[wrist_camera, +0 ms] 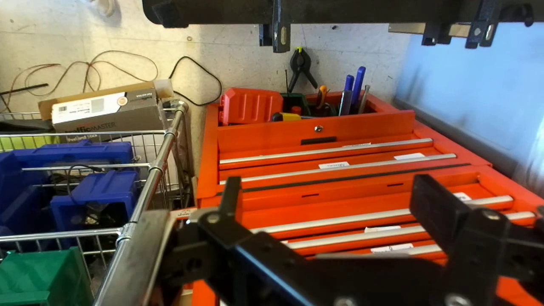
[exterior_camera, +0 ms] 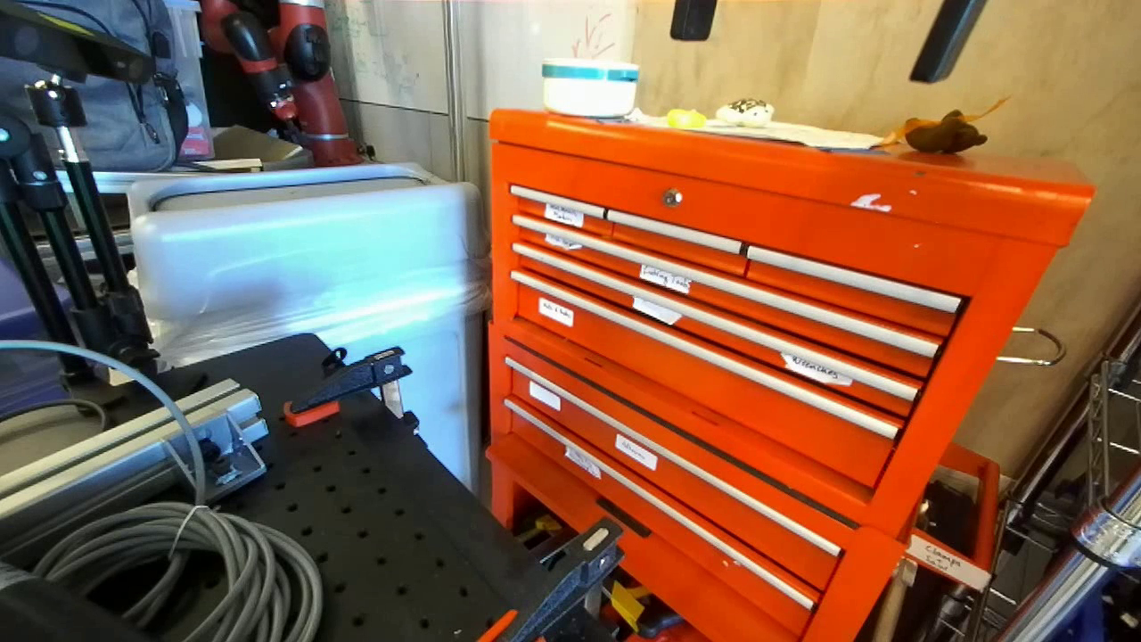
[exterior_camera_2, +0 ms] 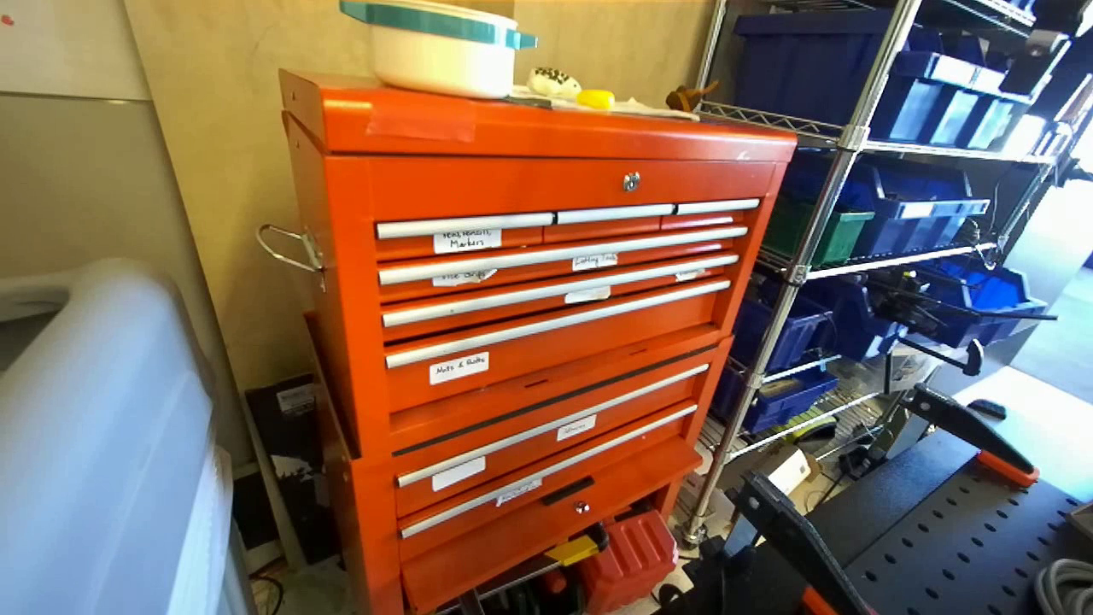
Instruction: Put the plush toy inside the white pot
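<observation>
Your pincer (exterior_camera: pixel 809 53) stands spread, empty, presumably to admit the plush toy (exterior_camera: pixel 943 134) below; the white pot (exterior_camera: pixel 590 91) also sits lower.

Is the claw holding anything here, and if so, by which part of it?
Nothing is held: the claw is open, its fingers apart with nothing between them; the brown plush toy lies on the red tool chest.

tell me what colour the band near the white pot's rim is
The band on the white pot is teal; it shows best in an exterior view.
</observation>
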`<state>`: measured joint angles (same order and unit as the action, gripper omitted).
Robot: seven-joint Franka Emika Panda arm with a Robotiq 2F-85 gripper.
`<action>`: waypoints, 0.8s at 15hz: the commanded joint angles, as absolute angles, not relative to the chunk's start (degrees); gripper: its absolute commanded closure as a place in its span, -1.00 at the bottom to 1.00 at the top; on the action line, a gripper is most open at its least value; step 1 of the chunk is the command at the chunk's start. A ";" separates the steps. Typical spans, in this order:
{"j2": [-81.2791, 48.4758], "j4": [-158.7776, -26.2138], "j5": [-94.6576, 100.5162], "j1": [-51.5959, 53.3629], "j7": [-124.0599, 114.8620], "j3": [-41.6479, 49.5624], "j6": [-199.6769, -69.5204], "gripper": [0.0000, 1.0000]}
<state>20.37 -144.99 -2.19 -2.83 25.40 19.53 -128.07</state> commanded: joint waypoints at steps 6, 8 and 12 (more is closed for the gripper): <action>6.99 -129.91 -5.76 -3.00 12.85 11.14 -135.85 -1.00; 3.32 -125.91 -4.93 -3.34 8.68 9.54 -138.57 -1.00; -5.18 -117.67 -3.32 -3.75 1.24 8.01 -142.77 -1.00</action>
